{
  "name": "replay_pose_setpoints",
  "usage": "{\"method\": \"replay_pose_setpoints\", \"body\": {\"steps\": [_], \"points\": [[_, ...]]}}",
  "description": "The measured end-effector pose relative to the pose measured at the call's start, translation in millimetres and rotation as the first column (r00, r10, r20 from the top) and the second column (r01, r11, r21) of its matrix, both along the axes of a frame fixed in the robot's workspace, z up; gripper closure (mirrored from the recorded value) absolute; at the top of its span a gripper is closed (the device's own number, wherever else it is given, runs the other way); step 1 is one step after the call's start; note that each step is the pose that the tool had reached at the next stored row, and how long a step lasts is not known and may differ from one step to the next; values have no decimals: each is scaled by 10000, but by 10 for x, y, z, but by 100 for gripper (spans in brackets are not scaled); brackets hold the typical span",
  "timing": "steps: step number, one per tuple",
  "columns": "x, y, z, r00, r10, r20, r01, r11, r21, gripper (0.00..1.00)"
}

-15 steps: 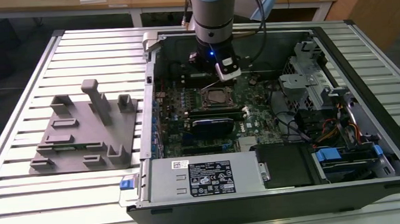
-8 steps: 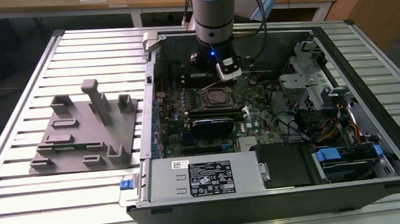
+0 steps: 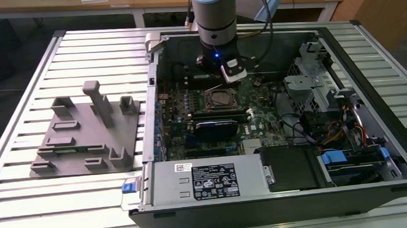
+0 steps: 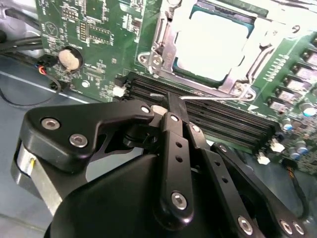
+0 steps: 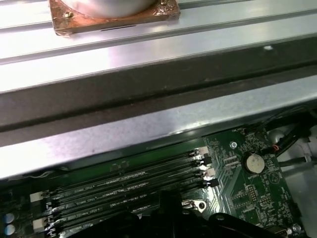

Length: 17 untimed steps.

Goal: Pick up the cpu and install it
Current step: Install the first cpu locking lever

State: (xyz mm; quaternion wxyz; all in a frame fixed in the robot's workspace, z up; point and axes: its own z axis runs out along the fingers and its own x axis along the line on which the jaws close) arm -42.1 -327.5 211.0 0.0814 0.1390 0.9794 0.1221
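The cpu (image 4: 214, 43), a flat square chip with a shiny silver top, lies inside the motherboard socket (image 4: 163, 54), framed by the socket's metal bracket. In the exterior view the socket (image 3: 221, 98) sits mid-board inside the open computer case, with my gripper (image 3: 224, 83) hanging just above its far edge. In the second wrist view my gripper (image 4: 167, 101) is shut, its black fingertips pressed together with nothing visible between them. They hover over the memory slots, right beside the thin wire socket lever (image 4: 208, 97). The gripper does not touch the cpu.
Empty black memory slots (image 4: 213, 121) run beside the socket, and a coin battery (image 4: 69, 60) sits on the board. The case walls (image 3: 154, 95), power supply (image 3: 207, 179), drive cage (image 3: 313, 82) and cables (image 3: 309, 129) crowd the interior. A grey fixture (image 3: 86, 131) stands on the slatted table.
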Motion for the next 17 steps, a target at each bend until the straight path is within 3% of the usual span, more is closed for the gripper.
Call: {"method": "replay_pose_setpoints", "body": {"steps": [5, 11, 17], "points": [[0, 0, -3, 10000, -9, 23, 9, 10000, -1, 89], [-7, 0, -47, 9993, -372, 106, 372, 9993, -1, 89], [-103, 1, -81, 9982, -563, 198, 563, 9984, 3, 89]]}}
